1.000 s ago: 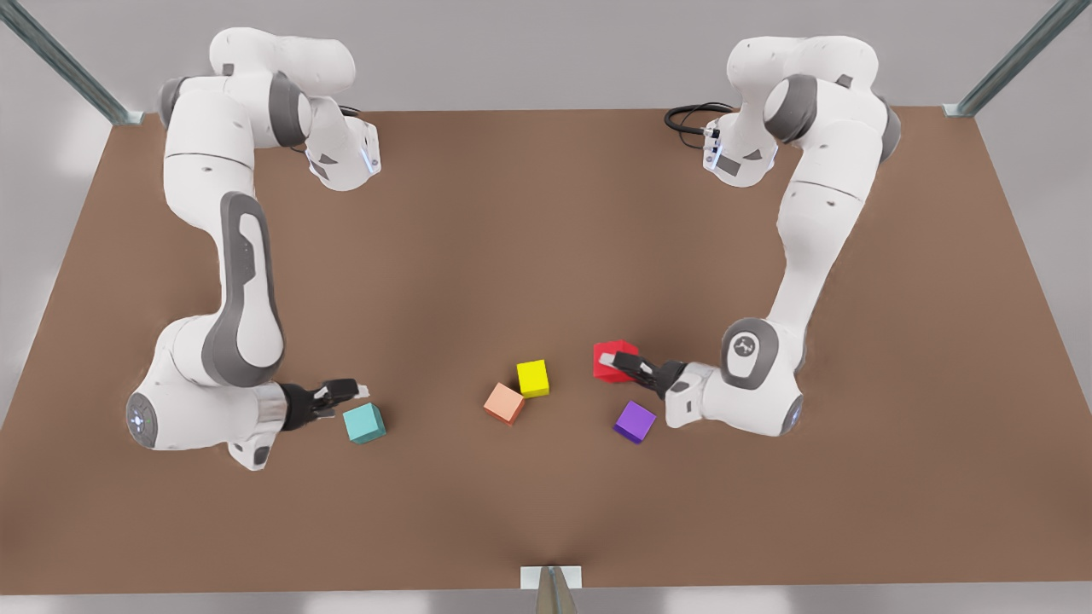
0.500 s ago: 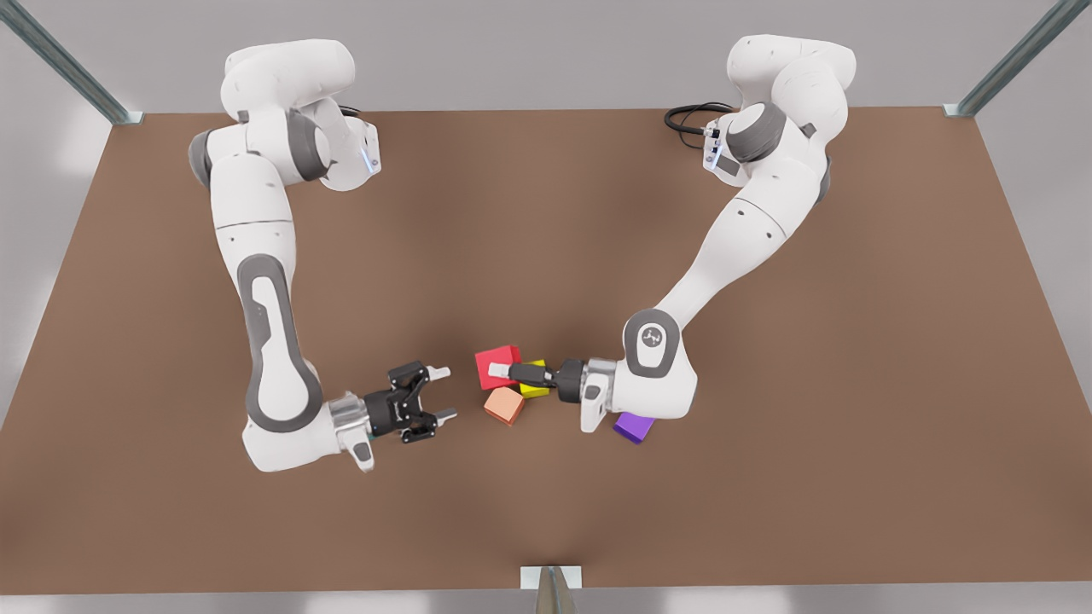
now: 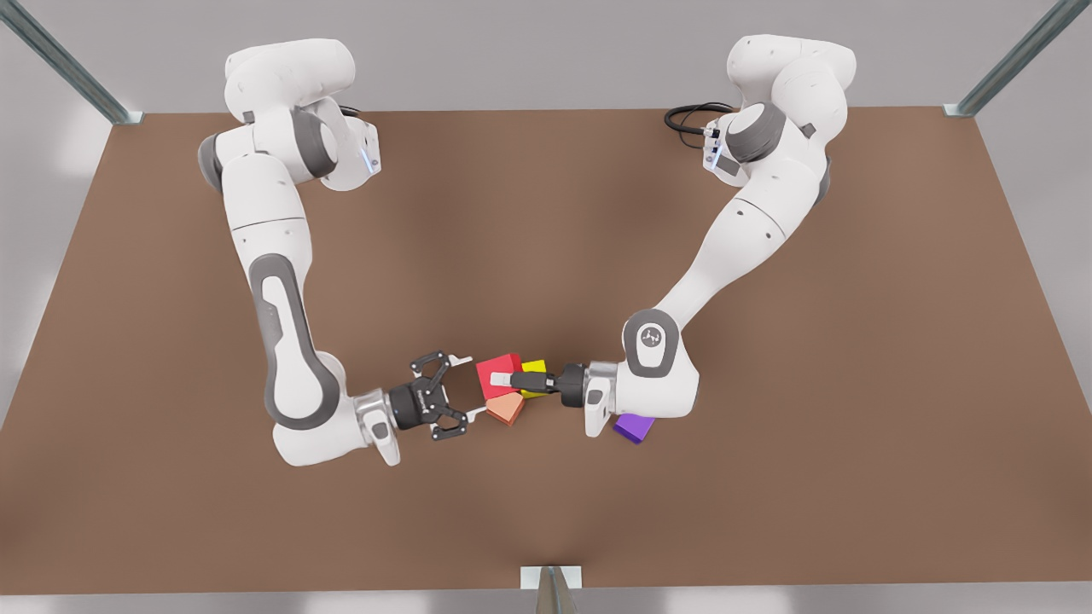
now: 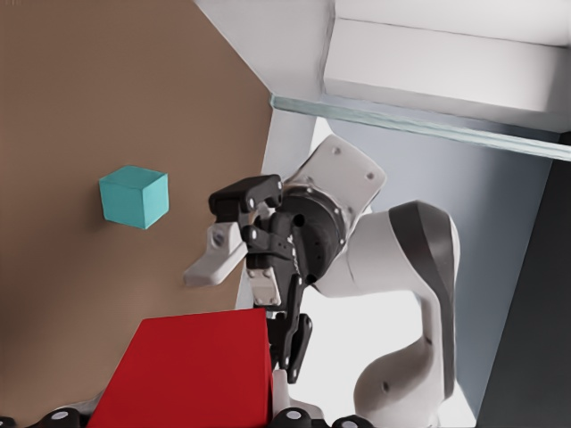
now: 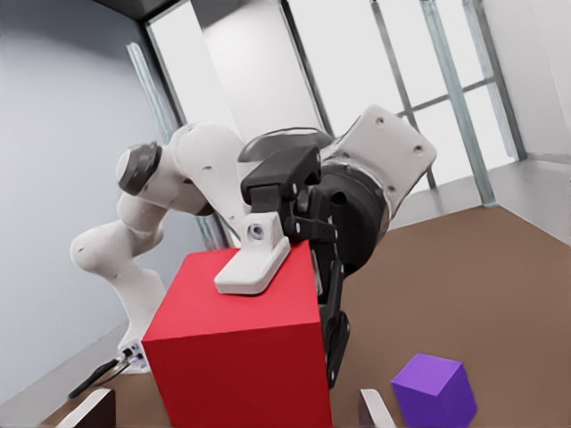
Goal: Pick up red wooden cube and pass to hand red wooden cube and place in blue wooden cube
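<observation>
The left gripper point(image 3: 505, 380), reaching in from the front view's right, is clamped on the red wooden cube point(image 3: 489, 370) above the yellow cube point(image 3: 537, 367) and salmon cube point(image 3: 506, 412). The right gripper point(image 3: 465, 389) is spread wide just left of it. The blue wooden cube point(image 4: 134, 198) sits on the table point(image 3: 546, 213) beyond.

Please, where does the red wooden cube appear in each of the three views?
Front view: red wooden cube, middle, clamped by the left end effector, beside the orange cube.
Left wrist view: nearest, with the blue wooden cube beyond.
Right wrist view: nearest, with the purple cube beyond.
Shared landmark: the open right end effector facing it.
</observation>
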`<state>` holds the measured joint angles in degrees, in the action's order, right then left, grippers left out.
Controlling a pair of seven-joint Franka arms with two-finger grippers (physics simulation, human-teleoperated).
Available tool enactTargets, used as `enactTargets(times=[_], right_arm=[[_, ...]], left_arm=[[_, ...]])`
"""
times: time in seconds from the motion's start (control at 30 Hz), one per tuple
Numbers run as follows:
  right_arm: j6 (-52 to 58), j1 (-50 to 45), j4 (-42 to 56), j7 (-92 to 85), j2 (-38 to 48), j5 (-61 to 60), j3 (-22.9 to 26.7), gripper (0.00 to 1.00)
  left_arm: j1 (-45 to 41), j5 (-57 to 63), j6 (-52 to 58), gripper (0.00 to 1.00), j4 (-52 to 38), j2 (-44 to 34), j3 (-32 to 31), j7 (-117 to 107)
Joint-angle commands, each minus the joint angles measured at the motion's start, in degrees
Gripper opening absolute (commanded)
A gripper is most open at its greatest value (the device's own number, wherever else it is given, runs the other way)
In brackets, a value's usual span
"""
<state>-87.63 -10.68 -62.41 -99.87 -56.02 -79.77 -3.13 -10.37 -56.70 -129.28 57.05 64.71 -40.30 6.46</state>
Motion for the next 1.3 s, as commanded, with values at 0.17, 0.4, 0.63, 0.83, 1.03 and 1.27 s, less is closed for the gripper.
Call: enactTargets(times=[0.17,0.4,0.63,0.83,1.03,1.27], right_arm=[[-1.49,-0.04,-0.08,-20.80,0.04,-0.74,-1.52,1.00],[-2.11,-1.18,-0.17,-20.62,-0.05,-2.14,-1.61,1.00],[-3.69,-2.33,-0.08,-20.54,-0.58,-3.46,-2.05,0.88],[-3.69,-2.24,-0.08,-21.15,-0.93,-3.46,-2.05,0.43],[-3.60,-2.06,0.01,-20.89,-0.84,-3.37,-1.96,0.44],[-2.99,-1.36,1.77,-20.80,3.46,15.25,9.98,0.44]], left_arm=[[0.00,-0.43,-0.19,0.68,-0.09,0.24,-0.04,1.63],[-1.23,-0.43,-2.82,0.68,-0.18,0.42,-0.13,1.80],[-1.59,-0.51,-3.53,0.68,-0.27,0.15,-0.31,1.19],[-1.67,-0.51,-4.23,0.77,-0.27,0.24,-0.31,1.28],[-1.41,-0.51,-4.14,1.00,-0.18,0.24,-0.22,1.28],[12.56,5.37,15.80,1.00,0.00,-0.55,-0.04,-1.89]])
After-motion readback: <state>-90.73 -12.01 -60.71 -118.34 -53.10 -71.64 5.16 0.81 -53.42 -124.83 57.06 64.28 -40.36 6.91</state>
